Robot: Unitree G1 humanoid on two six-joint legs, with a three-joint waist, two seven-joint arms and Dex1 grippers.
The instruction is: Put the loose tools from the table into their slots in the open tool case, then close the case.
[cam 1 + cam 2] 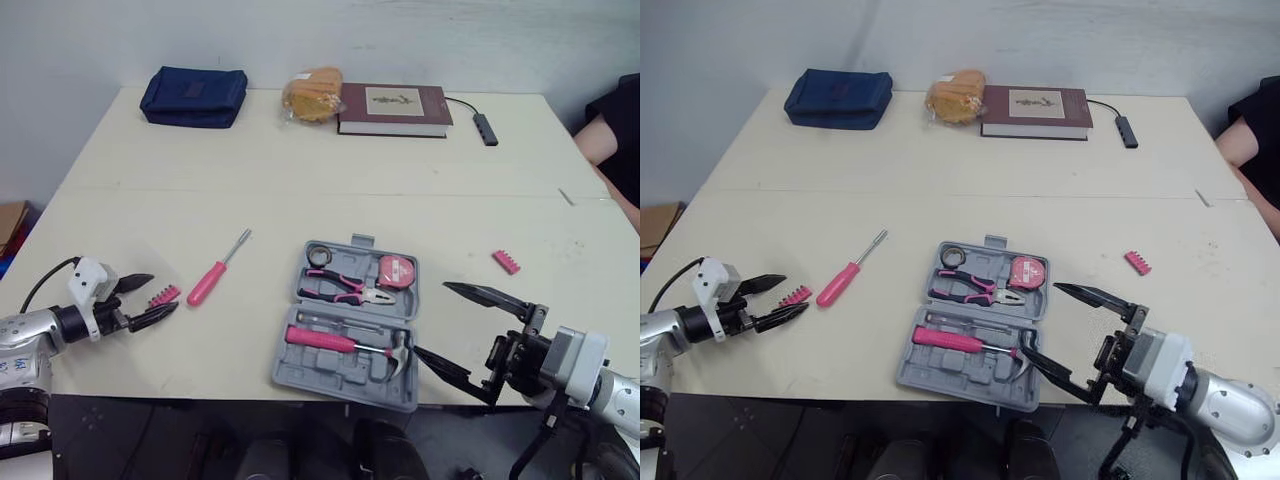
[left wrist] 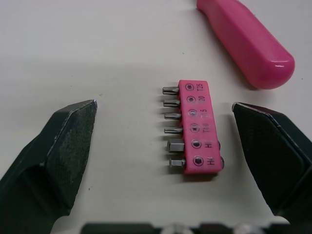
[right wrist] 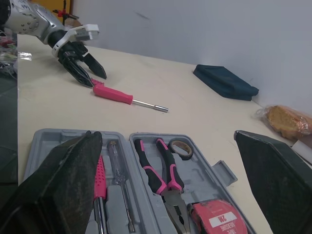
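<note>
On cream table point(image 1: 300, 180), open grey plastic case point(image 1: 330, 378) part-filled; left tool point(image 1: 164, 293) spread around pink bit strip point(image 2: 192, 127), pink-handled screwdriver point(image 1: 215, 270) just beyond, second pink bit strip point(image 1: 506, 262) beyond spread right tool point(image 1: 431, 317), none slotted.

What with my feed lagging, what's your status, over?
Left gripper open, straddling pink bit holder. Right gripper open at tool case, near right corner. Pink screwdriver, second bit holder loose on table. Nothing blocking.

A pink bit strip point(image 2: 196, 127) with silver bits is lying between the black fingers point(image 2: 68, 141) of the left end effector point(image 1: 164, 292), a pink-handled screwdriver point(image 1: 210, 281) just beyond, and a grey tool case point(image 1: 340, 375) is sitting beside the black right end effector point(image 1: 432, 318).
</note>
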